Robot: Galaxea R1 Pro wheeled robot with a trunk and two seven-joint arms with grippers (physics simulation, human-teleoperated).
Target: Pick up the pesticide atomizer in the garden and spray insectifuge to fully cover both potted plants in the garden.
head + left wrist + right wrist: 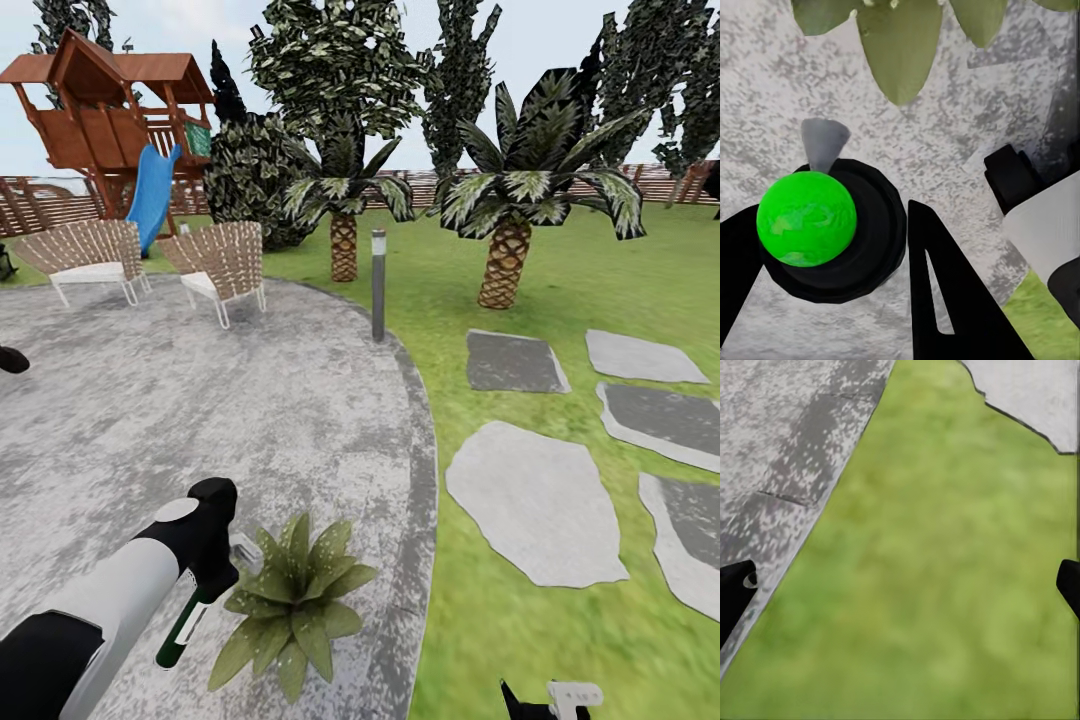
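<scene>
We see one potted plant (292, 600) on the grey patio (200, 400), near its edge where the lawn (470, 640) begins. Our left gripper (205, 590) hangs just beside the plant and pinches the pesticide atomizer (185, 625), a slim dark green bottle with a white label that slants down and away from the leaves, its pale spray head (243, 552) turned toward them. In the left wrist view the two black fingers (945, 300) flank a round black cap topped by a bright green ball (806, 217), with a grey nozzle (823, 142) pointing at one broad leaf (900, 52); we take that cap to be the bottle's top, though the angle makes it hard to be sure. Our right gripper (900, 585) is spread wide over the grass, its two dark fingertips (733, 592) at opposite edges of its wrist view. Beyond stand two chairs (215, 265), two palms (505, 215), one short post (378, 285), one playhouse with a blue slide (150, 195) and five stepping stones (535, 505).
</scene>
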